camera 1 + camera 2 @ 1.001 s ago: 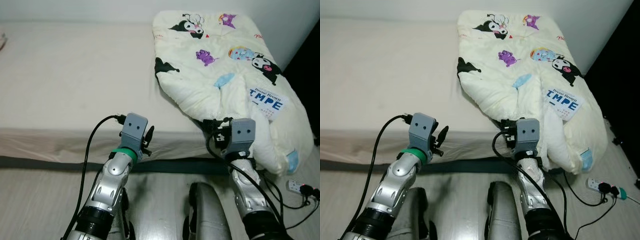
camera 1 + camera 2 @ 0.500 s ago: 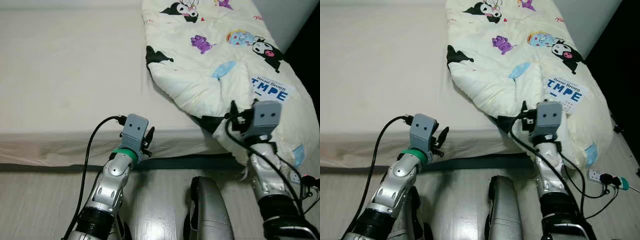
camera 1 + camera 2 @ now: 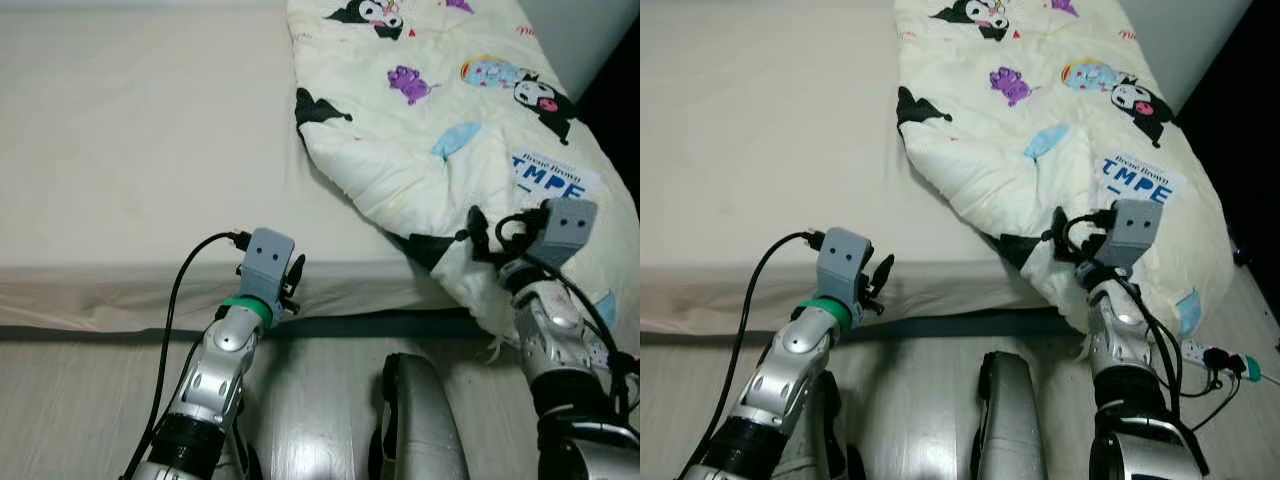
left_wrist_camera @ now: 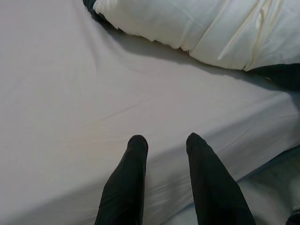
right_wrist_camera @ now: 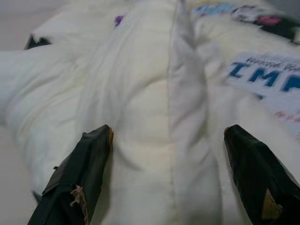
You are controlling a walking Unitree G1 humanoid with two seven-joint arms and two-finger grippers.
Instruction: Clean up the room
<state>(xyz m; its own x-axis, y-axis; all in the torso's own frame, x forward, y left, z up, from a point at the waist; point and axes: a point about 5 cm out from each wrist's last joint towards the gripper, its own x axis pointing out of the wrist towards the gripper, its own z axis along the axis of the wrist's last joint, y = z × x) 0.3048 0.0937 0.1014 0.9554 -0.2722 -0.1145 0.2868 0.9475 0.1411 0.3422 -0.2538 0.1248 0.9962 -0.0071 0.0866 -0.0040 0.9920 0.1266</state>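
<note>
Quilt (image 3: 440,130) (label reads perhaps "IMPE") | right gripper (image 5: 168,178) jaws spread against it

Soft, puffy, matt cotton-like cloth on the cartoon-print quilt (image 3: 450,140); smooth matt fabric on the bed sheet (image 3: 130,150); glossy pale wood-look floor (image 3: 80,400).

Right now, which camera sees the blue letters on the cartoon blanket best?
The right wrist view: the cream cartoon-print quilt is close, and the blue-lettered label looks biggest at the upper right edge. Both eye views show the label whole but small. The left wrist view shows a plain quilt edge.
</note>
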